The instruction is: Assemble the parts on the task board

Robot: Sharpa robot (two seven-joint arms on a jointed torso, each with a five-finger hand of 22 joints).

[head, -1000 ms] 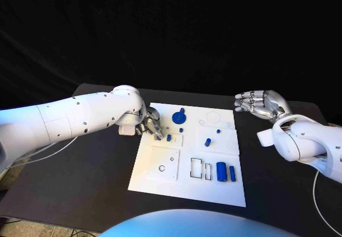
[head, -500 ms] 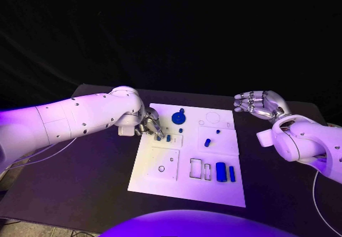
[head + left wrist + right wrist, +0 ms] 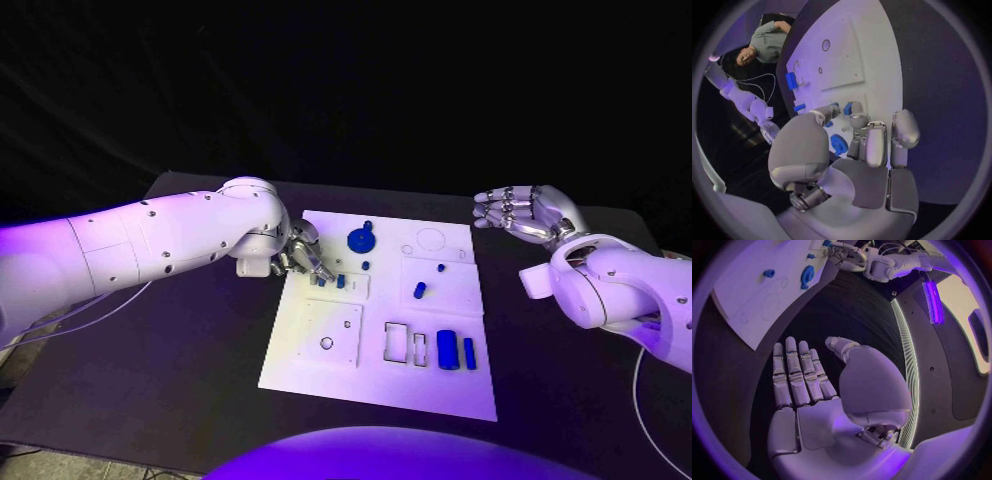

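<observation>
Head view: the left hand (image 3: pixel 302 253) is held over the task board (image 3: pixel 378 380), its fingertips (image 3: pixel 856 120) partly closed but empty, with a small blue part (image 3: pixel 320 280) well beneath them; the right hand (image 3: pixel 528 212) is held open and empty, well apart from the board; the part is judged light, rigid and smooth, best taken by its sides near the top.
</observation>
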